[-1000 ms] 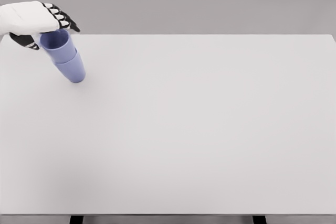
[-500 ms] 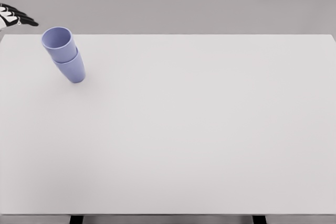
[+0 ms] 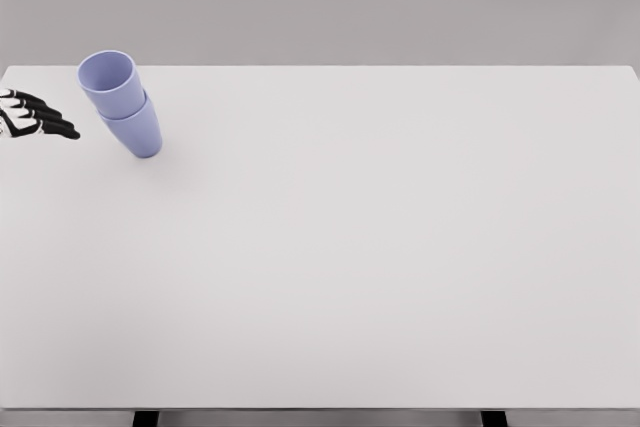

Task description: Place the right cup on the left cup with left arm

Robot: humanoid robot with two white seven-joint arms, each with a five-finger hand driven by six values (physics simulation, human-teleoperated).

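Note:
Two lavender-blue cups stand nested at the table's far left: the upper cup [image 3: 110, 83] sits inside the lower cup [image 3: 136, 131], its mouth open toward me. My left hand [image 3: 38, 117] shows only as black-and-white fingertips at the left edge, a short way left of the stack and apart from it, its fingers stretched out and holding nothing. The right arm is out of view.
The white table [image 3: 380, 247] fills most of the view, with its far edge just behind the cups and its front edge at the bottom. A plain grey wall lies beyond.
A second ago my left hand was over the upper cup's rim. It let go, pulled away left out of frame, and now sits lower beside the stack. The cups stayed put.

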